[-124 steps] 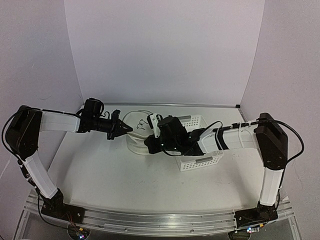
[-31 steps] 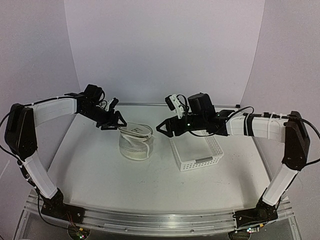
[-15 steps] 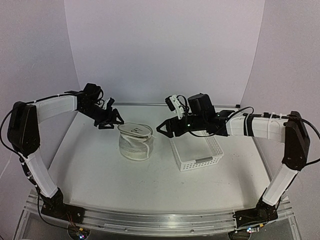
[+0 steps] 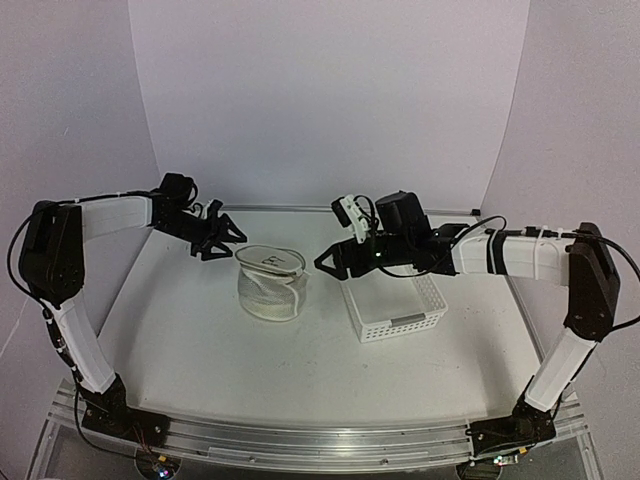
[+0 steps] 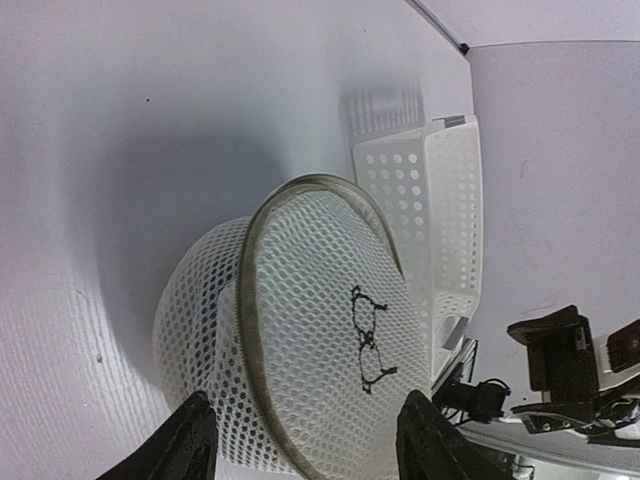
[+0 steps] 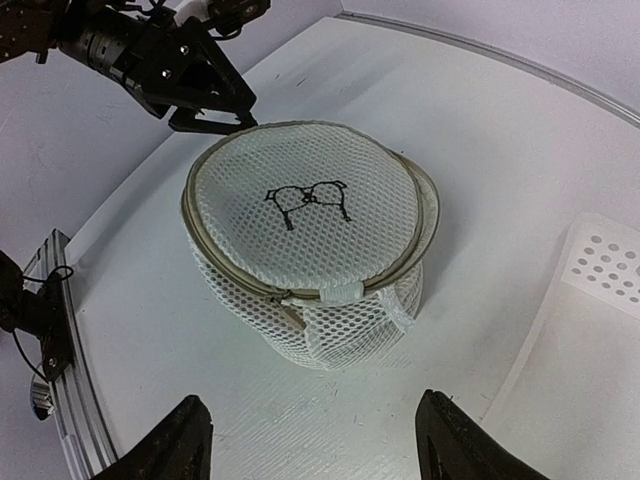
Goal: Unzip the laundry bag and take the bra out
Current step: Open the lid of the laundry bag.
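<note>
Whatever lies inside the laundry bag (image 6: 300,225) cannot be made out through its white mesh in any view. The zipper pull possibly sits under the small mesh tab (image 6: 338,293), too small to tell. The right wrist view's edge cuts off the white basket (image 6: 600,265). The left wrist view's bottom edge crops the bag's lower side.

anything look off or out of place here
Nothing much. The bag stands upright beside the basket. Its lid rim looks slightly skewed on the basket side; I can't tell if the zip is open there.
</note>
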